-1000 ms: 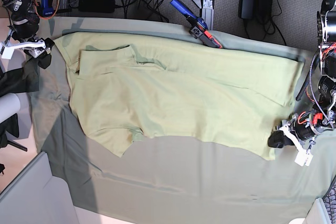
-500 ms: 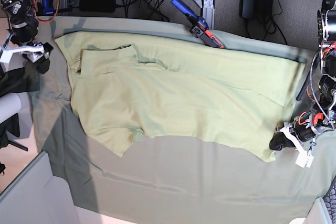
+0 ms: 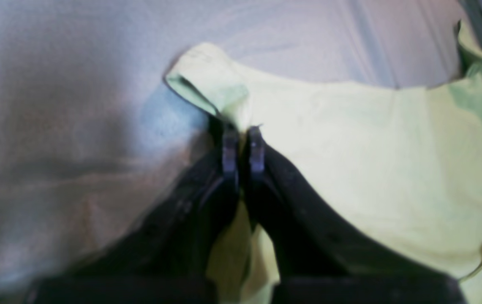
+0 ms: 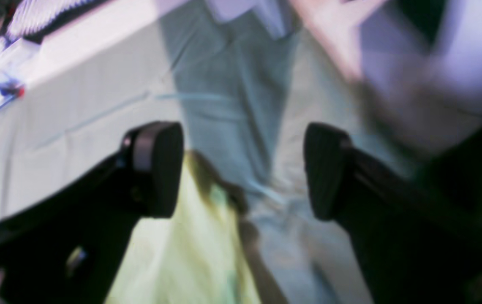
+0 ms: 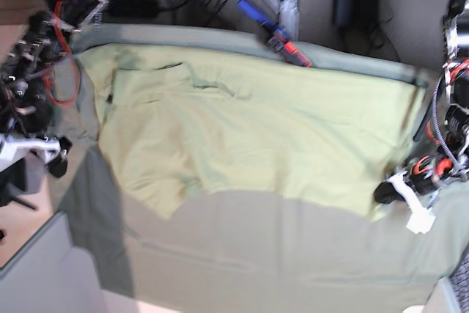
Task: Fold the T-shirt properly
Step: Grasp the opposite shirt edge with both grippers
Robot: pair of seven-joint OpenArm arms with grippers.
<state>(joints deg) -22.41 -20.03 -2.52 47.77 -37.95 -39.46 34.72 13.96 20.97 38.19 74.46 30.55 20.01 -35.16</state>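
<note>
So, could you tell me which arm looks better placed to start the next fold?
The left gripper: its jaws are shut on the T-shirt hem corner. The right gripper hangs open near the sleeve, gripping nothing.

- Surface [image 5: 242, 254] open from 5 to 8 o'clock, below the T-shirt [image 5: 249, 137].
- Blue-red tool [image 5: 275, 34] lies at 12 o'clock on the far edge.
</note>
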